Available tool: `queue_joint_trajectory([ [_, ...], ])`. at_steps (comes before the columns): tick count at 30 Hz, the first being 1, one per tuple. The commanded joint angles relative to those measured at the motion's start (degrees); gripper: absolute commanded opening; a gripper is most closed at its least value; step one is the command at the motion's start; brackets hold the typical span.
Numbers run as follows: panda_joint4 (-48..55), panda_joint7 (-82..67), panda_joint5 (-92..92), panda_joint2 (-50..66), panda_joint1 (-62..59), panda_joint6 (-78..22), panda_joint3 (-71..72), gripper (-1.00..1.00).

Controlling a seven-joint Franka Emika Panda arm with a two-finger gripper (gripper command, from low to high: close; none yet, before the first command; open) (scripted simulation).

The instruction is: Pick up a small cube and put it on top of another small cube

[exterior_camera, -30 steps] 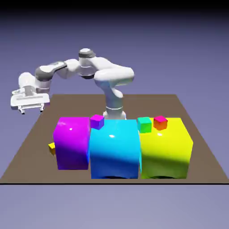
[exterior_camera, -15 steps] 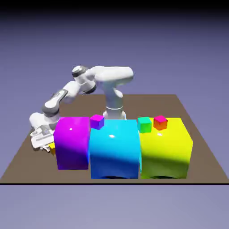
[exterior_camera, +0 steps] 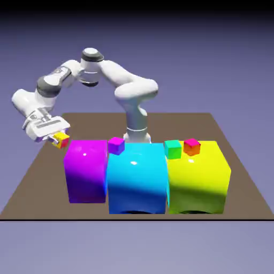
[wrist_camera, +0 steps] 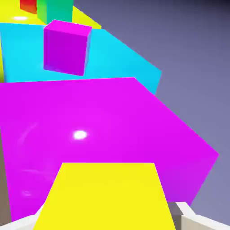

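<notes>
The small cube [exterior_camera: 62, 140], tiny and yellow with orange-red shaded sides, hangs in the air at the exterior view's left, just above and beside the top corner of the big magenta block [exterior_camera: 85, 171]. My gripper [exterior_camera: 58, 139] is shut on it. In the hand view the small cube [wrist_camera: 105, 197] fills the bottom middle, with a grey fingertip [wrist_camera: 194, 218] at its right side. Beyond it lies the magenta block's top [wrist_camera: 103, 121]. Another small cube, purple [exterior_camera: 116, 145], rests on the cyan block [exterior_camera: 136, 179] and also shows as the purple cube [wrist_camera: 66, 47] in the hand view.
A small green cube [exterior_camera: 172, 149] and a small red-orange cube [exterior_camera: 191, 146] sit on the big yellow block [exterior_camera: 198, 176]. The three big blocks stand side by side across the brown table [exterior_camera: 32, 176]. The arm's base rises behind the cyan block.
The gripper dropped to the table left of the magenta block, shut on the small yellow cube and has lifted it to the height of the block's top.
</notes>
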Motion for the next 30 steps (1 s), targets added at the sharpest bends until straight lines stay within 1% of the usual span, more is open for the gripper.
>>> queue_joint_trajectory([
  [1, -1.62, 1.79, 0.14, 0.24, 2.08, 1.51, 1.2, -1.0],
  [6, -10.05, 11.5, 0.19, 0.49, 12.46, 9.54, 6.55, -1.0],
  [15, -25.36, 33.92, -7.78, -14.48, 24.39, 31.54, 2.86, -1.0],
  [16, -26.39, 35.72, -8.82, -16.46, 24.76, 33.48, 1.77, -1.0],
  [18, -26.5, 35.96, -9.01, -16.81, 24.74, 33.76, 1.54, -1.0],
  [23, -26.56, 35.44, -12.32, -13.04, 34.36, 44.89, -4.8, -1.0],
  [24, -26.56, 35.44, -12.32, -13.04, 34.36, 44.89, -4.8, 1.0],
  [25, -26.56, 35.44, -12.32, -13.04, 34.36, 44.89, -4.8, 1.0],
  [30, -26.5, 35.96, -9.01, -16.81, 24.75, 33.77, 1.54, 1.0],
])
